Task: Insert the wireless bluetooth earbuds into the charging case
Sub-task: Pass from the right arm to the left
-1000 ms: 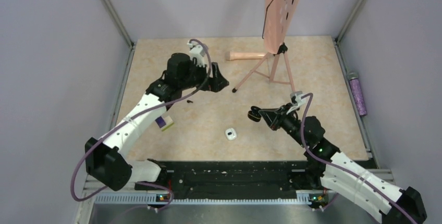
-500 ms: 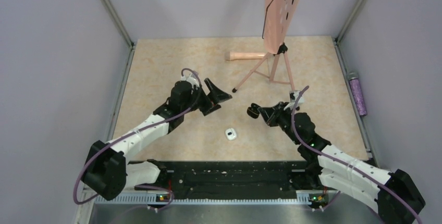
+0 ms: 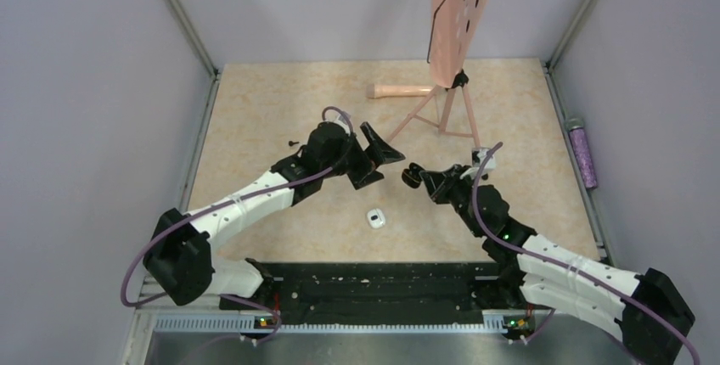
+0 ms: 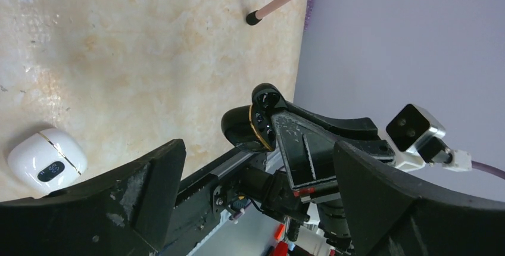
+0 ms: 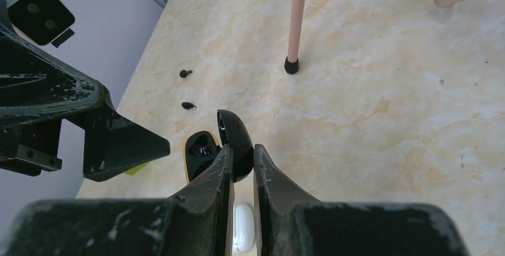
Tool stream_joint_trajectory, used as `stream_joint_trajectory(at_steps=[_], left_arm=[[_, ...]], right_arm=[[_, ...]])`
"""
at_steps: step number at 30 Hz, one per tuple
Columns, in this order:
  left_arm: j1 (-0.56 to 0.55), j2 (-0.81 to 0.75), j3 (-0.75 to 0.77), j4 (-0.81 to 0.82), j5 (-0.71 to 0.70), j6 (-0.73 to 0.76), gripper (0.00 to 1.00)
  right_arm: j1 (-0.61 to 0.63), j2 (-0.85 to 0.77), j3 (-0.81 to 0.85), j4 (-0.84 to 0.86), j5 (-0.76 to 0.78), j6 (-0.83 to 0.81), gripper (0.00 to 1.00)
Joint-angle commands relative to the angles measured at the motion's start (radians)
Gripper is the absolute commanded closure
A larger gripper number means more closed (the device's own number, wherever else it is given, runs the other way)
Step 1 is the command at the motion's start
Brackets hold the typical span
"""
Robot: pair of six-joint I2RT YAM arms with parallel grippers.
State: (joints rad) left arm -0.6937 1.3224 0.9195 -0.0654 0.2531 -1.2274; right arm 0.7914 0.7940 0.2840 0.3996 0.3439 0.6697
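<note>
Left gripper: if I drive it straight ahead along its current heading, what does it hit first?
Probably the open black charging case held in the right gripper. It sits centred between the open jaws of the left gripper, though depth is uncertain.

Tabletop (image 3: 255, 102) right around the white case (image 3: 376, 218) is bare, reachable from the near side and straight down. Just beyond the white case the spread left gripper (image 3: 386, 168) and the right gripper (image 3: 422, 182) clamping the open charging case (image 5: 219, 144) leave only a narrow gap, with a foot of the pink tripod stand (image 3: 448, 51) close behind it. Beyond-left of the white case: left forearm (image 3: 255, 195) overhead, two loose earbuds (image 5: 189, 105) on the surface.
</note>
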Motion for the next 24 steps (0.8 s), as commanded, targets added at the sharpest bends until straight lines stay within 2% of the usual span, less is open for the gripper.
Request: stream_joint_trajectory(at_steps=[1, 5, 15, 20, 24], left_arm=[[-0.023, 0.020, 0.022, -0.006, -0.032, -0.073, 0.01], [-0.033, 0.048, 0.018, 0.012, -0.008, -0.101, 0.06], [-0.049, 0.088, 0.002, 0.092, 0.002, -0.165, 0.26], [-0.056, 0.113, -0.001, 0.123, 0.014, -0.193, 0.28], [-0.066, 0.125, 0.004, 0.119, 0.020, -0.196, 0.24]], right_arm=[[0.045, 0.011, 0.043, 0.068, 0.109, -0.029, 1.00], [0.069, 0.015, 0.032, 0.102, 0.155, -0.037, 1.00], [0.090, 0.048, 0.057, 0.114, 0.164, -0.042, 1.00], [0.094, 0.054, 0.064, 0.118, 0.167, -0.046, 1.00], [0.099, 0.052, 0.064, 0.120, 0.177, -0.046, 1.00]])
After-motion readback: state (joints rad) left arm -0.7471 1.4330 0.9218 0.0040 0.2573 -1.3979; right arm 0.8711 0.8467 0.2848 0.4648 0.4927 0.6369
